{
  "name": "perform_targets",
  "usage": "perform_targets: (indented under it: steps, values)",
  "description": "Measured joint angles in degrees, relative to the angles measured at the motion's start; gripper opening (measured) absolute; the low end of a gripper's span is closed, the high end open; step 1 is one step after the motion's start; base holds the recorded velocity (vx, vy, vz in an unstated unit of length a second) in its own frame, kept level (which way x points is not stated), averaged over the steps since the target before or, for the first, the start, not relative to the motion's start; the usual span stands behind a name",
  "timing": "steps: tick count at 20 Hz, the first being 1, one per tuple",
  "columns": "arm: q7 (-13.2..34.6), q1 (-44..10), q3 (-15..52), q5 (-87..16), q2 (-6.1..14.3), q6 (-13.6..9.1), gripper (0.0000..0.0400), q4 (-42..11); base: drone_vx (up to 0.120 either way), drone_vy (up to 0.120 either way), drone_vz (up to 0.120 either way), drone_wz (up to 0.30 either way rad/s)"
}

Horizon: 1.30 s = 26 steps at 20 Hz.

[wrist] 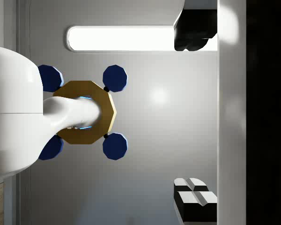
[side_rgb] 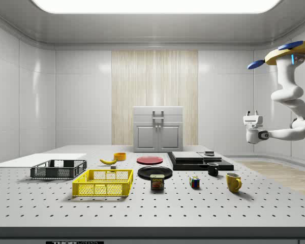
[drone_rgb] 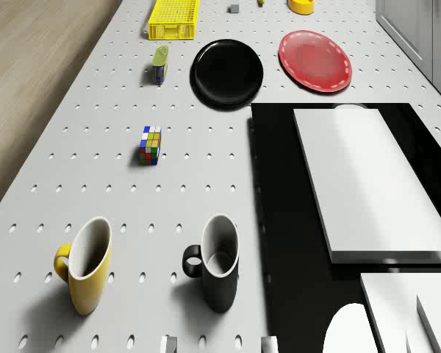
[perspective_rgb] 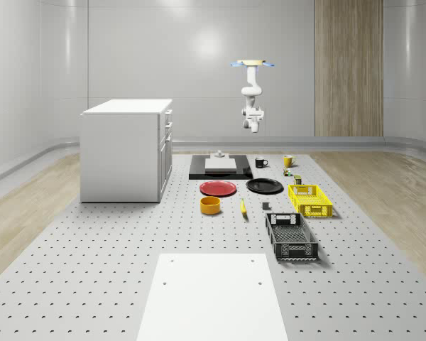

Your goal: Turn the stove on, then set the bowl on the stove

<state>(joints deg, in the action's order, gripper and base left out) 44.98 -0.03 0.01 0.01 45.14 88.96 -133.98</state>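
The stove (perspective_rgb: 220,172) is a flat black slab with a white block on top, at the far middle of the table; it is also in the side view (side_rgb: 185,160) and the drone view (drone_rgb: 279,220). The orange bowl (perspective_rgb: 211,205) (side_rgb: 120,156) (drone_rgb: 301,6) stands on the table in front of the red plate, apart from the stove. My drone (perspective_rgb: 252,64) (side_rgb: 290,53) hovers high beyond the stove's far end. The gripper (perspective_rgb: 253,128) (side_rgb: 250,122) (wrist: 178,115) hangs in the air well above the table, open and holding nothing.
Near the stove are a black mug (drone_rgb: 217,261), a yellow mug (drone_rgb: 84,265), a Rubik's cube (drone_rgb: 150,145) and a can (drone_rgb: 159,65). Further along lie a red plate (perspective_rgb: 219,188), black plate (perspective_rgb: 264,186), banana (perspective_rgb: 243,207), yellow basket (perspective_rgb: 310,199) and black basket (perspective_rgb: 291,236). A white cabinet (perspective_rgb: 128,149) stands at the whole-scene view's left.
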Motion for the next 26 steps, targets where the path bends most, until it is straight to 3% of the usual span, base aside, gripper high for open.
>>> perform_targets:
  steps: [6, 12, 22, 26]
  values:
    - [-0.09, -0.16, 0.08, 0.06, -1.45, -5.61, 0.0400, 7.33, 0.000, 0.000, 0.000, 0.000]
    - [-0.13, -0.26, 0.14, 0.10, -3.70, -9.27, 0.0400, 13.51, 0.000, 0.000, 0.000, 0.000]
    - [-0.17, -0.36, 0.21, 0.13, -4.88, -10.92, 0.0400, 16.78, 0.000, 0.000, 0.000, 0.000]
    - [-0.18, -0.39, 0.23, 0.14, -4.88, -10.90, 0.0400, 16.93, 0.110, -0.110, 0.000, 0.000]
